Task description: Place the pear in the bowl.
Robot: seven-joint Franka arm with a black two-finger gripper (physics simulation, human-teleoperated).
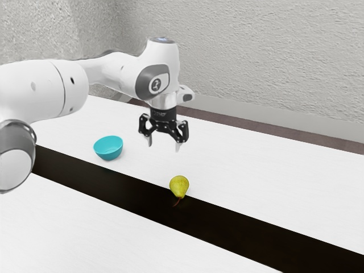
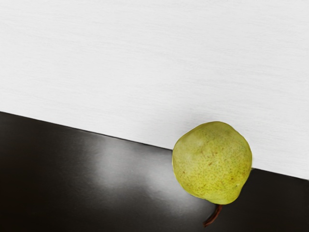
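Exterior view: we hold our gripper above the table, its two fingers spread wide apart, with nothing between them. It points down, and we see the pear lower in the view and a little toward the exterior view's right from it. The pear rests where the white tabletop meets the black strip, its stem reaching over the black. The bowl, turquoise and upright, sits on the white part toward the exterior view's left, well apart from the pear and near the strip. In the wrist view we look down on the pear, yellow-green with small brown specks. It covers part of the straight line between white and black, and its dark red stem curves out over the strip.
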